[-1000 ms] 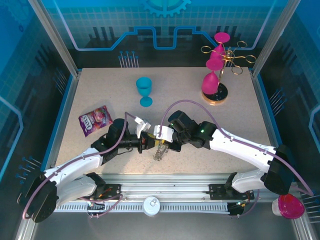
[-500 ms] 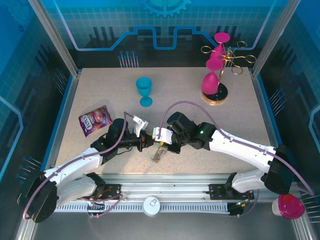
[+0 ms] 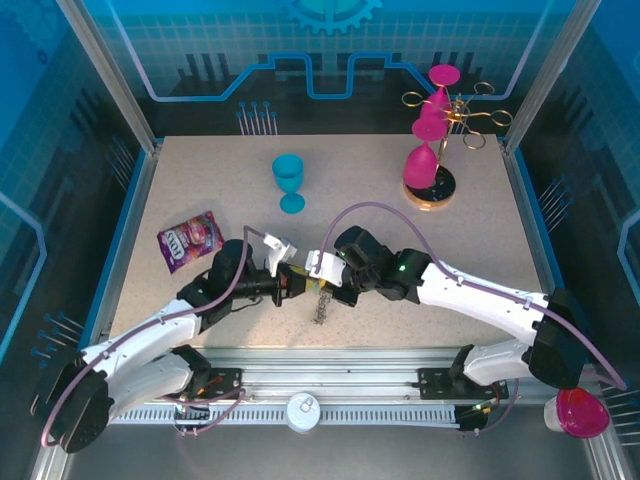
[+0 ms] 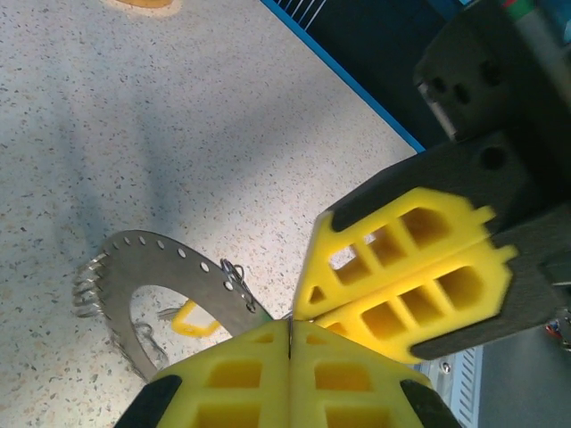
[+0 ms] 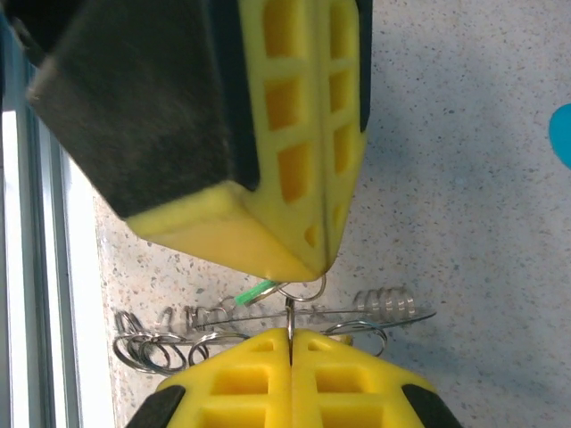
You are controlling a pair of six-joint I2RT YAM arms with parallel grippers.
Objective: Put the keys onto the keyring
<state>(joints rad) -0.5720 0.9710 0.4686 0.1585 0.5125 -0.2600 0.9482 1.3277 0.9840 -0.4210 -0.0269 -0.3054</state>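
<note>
left tool [image 4: 290, 341]: yellow pads pressed flat together, no gap. the keyring [image 4: 169, 257], a grey perforated band curving in an arc, runs in behind the near pad, so the tool looks clamped on it

right tool [image 5: 290, 339]: pads likewise closed tight. a thin upright wire sits in the seam at the tips; cannot tell which piece it belongs to

the two tools meet tip to tip, nearly touching, above the near middle of the surface [image 3: 400, 230]

keyring seen edge-on from the right wrist, lying across just above the right tool's tips. the keys [image 5: 152, 348] show as a cluster of small metal loops at one end of the ring. green tag [image 5: 254, 292] sticks out just under the left tool's tip. yellow piece [image 4: 192, 319] sits inside the arc of the ring, near the left tool

whole bunch hangs below the two tips in the top view (its shadow falls on the surface beneath)

blue goblet [image 3: 289, 180] upright, well apart, farther back. candy bag [image 3: 190, 240] flat to the left
</note>
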